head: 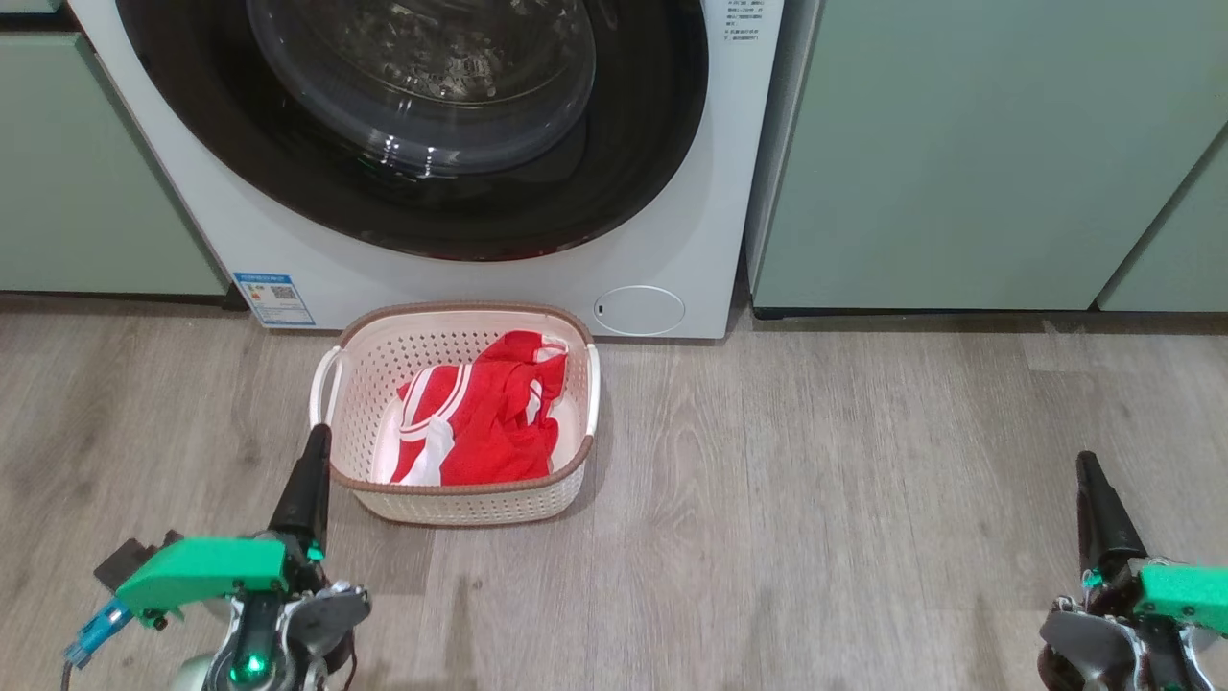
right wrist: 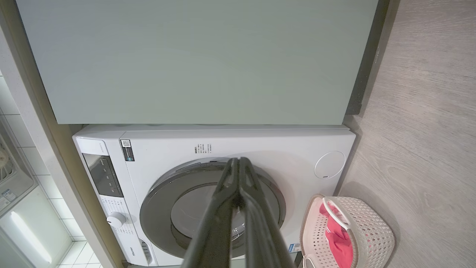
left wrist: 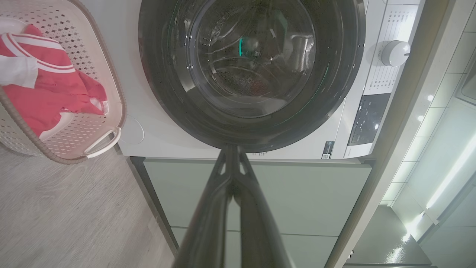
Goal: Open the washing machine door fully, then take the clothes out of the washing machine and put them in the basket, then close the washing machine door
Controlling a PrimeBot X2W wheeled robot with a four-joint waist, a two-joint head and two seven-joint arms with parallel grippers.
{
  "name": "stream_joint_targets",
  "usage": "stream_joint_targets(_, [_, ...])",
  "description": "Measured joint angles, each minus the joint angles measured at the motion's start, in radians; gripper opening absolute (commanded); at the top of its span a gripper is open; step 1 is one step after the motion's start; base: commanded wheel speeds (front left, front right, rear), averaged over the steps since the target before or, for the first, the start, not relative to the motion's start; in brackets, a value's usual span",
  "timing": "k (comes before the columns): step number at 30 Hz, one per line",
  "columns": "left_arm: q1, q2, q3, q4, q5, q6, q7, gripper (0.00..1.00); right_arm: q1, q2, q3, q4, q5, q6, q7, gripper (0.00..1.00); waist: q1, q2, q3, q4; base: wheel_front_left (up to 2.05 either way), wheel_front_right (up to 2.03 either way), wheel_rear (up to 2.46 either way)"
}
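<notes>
Because the washing machine [head: 672, 250] takes up the upper left of the head view, start there. Its washing machine door [head: 633, 182] sits flush against the white front, black rim and glass bowl facing you, so I judge the closing step done. Below it, at centre left of the frame, the basket [head: 480, 504] stands on the floor [head: 815, 499] just in front of the machine (near enough, I'd guess, to keep each transfer short). The clothes [head: 489, 422] lie bunched inside it, red with white stripes, below the rim. At the lower left your left fingers [head: 309, 480] point up the frame just beside the basket's near corner, pressed together and holding nothing. At the lower right the right fingers [head: 1098, 509] match them, closed and empty, well apart from everything. Both arms sit low and parallel, which reads as a rest pose.
</notes>
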Motion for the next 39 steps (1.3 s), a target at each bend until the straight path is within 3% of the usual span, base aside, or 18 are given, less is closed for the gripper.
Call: stream_joint_targets(39, [0.001, 0.0, 0.0, 0.0, 0.0, 0.0, 0.0, 0.0, 0.0, 0.0, 0.0, 0.0, 0.0, 0.0, 0.0, 0.0, 0.0, 0.0, 0.0, 0.0, 0.0, 0.0, 0.0])
